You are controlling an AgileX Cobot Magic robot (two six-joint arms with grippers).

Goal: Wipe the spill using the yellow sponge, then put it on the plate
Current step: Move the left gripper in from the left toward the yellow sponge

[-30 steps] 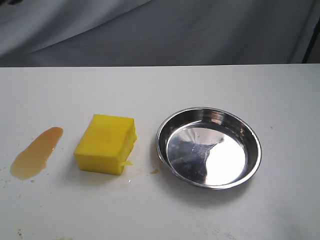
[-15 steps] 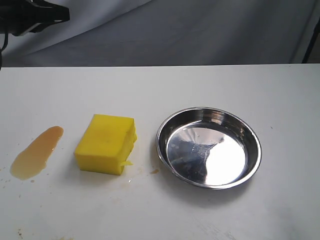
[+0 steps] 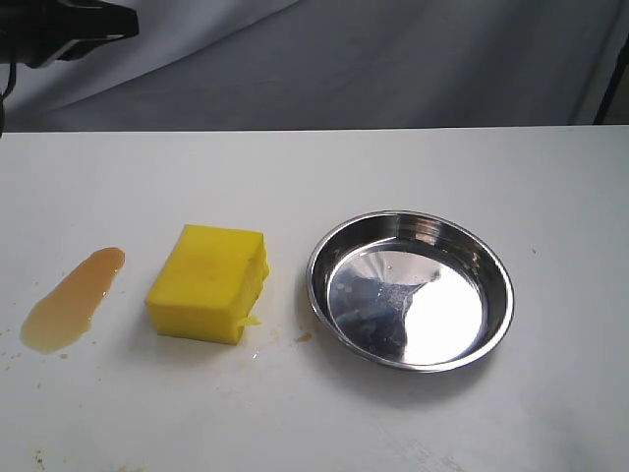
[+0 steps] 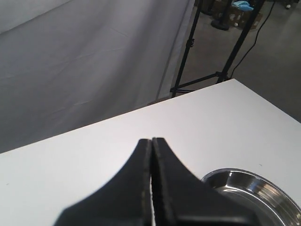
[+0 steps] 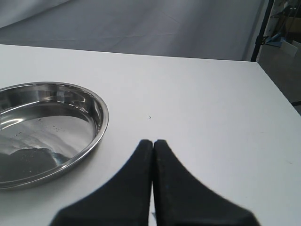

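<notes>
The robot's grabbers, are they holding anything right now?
No, nothing. The left gripper and the right gripper are both shut and empty; the yellow sponge lies untouched.

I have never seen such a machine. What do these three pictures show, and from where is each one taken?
This is a robot with two arms, each ending in a gripper with two fingers. The wide picture is from a camera off the arms: a white table with an amber spill, a yellow sponge beside it, then an empty steel plate. The dark shape in its upper left corner is probably the left arm. The other two are from cameras on the wrists, each looking along its own gripper. The left gripper and the right gripper are both shut and hold nothing.
</notes>
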